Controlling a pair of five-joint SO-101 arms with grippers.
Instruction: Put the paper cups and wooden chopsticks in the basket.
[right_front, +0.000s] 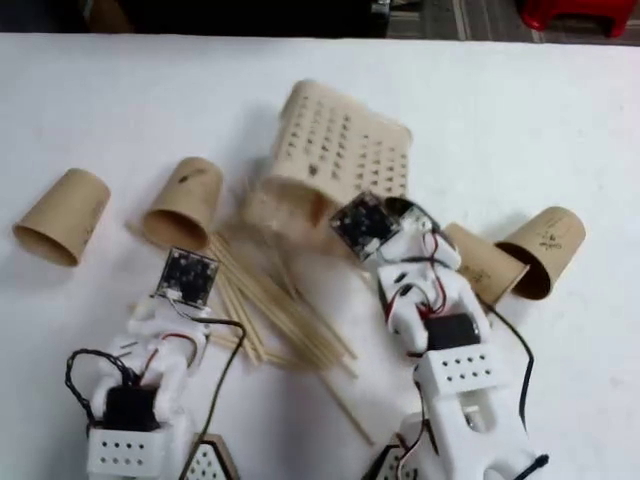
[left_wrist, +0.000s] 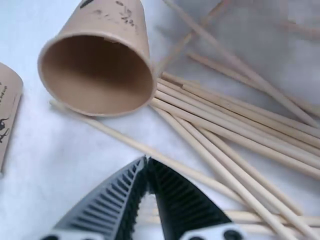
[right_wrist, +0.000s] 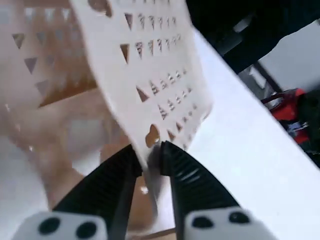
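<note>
The perforated basket (right_front: 340, 150) is tipped up on the table, and my right gripper (right_wrist: 149, 154) is shut on its wall (right_wrist: 145, 75). The right arm (right_front: 430, 310) stretches toward the basket from the front. Wooden chopsticks (right_front: 275, 310) lie scattered in front of the basket. My left gripper (left_wrist: 146, 164) is shut with nothing in it. It hovers over a single chopstick (left_wrist: 130, 142), just short of the open mouth of a paper cup (left_wrist: 97, 65) lying on its side. That cup (right_front: 183, 202) and another (right_front: 62, 215) lie left of the basket. Two more cups (right_front: 487, 262) (right_front: 545, 250) lie to the right.
The left arm (right_front: 150, 360) sits at the front left beside the chopstick pile (left_wrist: 240, 130). The edge of the far-left cup (left_wrist: 7, 115) is in the left wrist view. Dark floor and a red object (right_front: 575, 12) lie beyond the table's far edge.
</note>
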